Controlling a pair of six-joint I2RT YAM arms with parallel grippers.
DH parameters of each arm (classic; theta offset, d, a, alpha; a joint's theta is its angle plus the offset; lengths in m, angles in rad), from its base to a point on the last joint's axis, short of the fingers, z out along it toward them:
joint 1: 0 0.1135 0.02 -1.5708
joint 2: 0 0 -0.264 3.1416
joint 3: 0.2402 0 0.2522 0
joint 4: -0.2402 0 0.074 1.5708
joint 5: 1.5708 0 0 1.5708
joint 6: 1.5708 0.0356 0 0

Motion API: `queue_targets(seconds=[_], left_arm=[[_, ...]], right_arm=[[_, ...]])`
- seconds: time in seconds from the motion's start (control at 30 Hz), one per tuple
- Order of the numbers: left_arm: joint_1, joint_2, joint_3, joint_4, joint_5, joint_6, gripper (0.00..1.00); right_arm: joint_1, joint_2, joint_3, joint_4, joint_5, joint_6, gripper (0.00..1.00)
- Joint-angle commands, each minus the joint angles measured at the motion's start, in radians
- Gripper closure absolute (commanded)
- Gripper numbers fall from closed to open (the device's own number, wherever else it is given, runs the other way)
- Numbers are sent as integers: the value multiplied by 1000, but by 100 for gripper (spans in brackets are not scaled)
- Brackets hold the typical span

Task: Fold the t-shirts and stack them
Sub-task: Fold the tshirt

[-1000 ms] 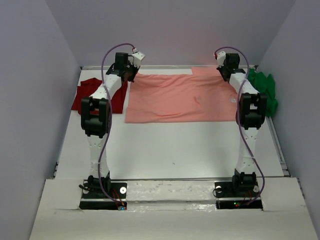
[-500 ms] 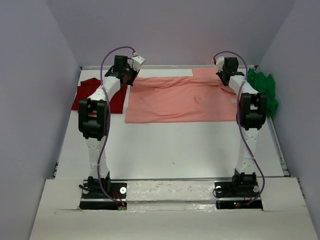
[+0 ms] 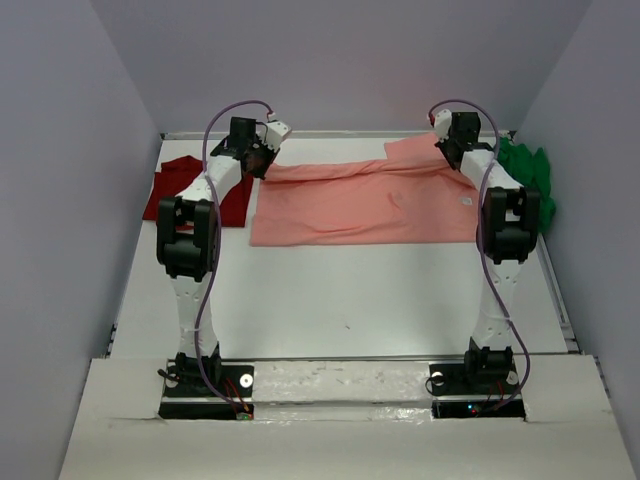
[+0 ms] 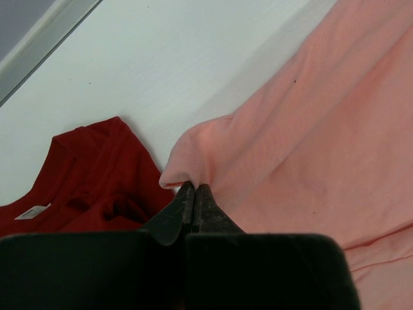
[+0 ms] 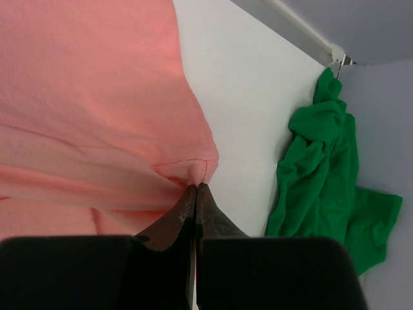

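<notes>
Left gripper [image 4: 193,188] and right gripper [image 5: 195,188] pinch the pink shirt [image 3: 370,205].
The near edge of the pink shirt lies flat on the table [image 3: 340,300]. At its far left corner the left gripper is closed on a fold of cloth, and at its far right corner the right gripper is closed on it too. The far edge is a little raised. The red shirt [image 3: 175,190] lies just beside it on the left, and the green shirt [image 3: 530,180] lies crumpled on its right.

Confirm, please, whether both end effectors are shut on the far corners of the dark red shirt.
Not the dark red shirt: the left end effector and right end effector are shut on the far corners of the salmon-pink shirt, as both wrist views show.
</notes>
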Motion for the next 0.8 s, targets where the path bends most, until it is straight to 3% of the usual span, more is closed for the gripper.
queue_targets(seconds=[0.0,0.4,0.77], left_arm=[[2,-72,2,-18,8,21,100],[-3,-46,19,-70,5,44,100],[-51,24,45,-130,-87,92,100]], right_arm=[[8,-54,-12,49,37,-24,100],[8,-65,-59,49,57,-58,100],[8,-91,-116,23,46,-85,100]])
